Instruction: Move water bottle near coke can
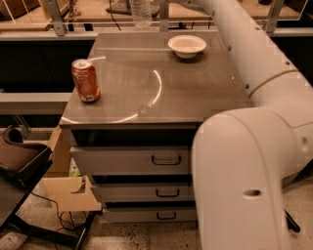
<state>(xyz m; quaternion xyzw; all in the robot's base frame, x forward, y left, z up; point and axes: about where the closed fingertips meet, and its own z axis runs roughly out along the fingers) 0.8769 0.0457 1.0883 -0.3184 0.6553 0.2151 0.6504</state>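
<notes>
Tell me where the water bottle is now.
The water bottle is at the camera view's top edge, by the far edge of the table, left of the white bowl; the gripper is out of frame.
</notes>
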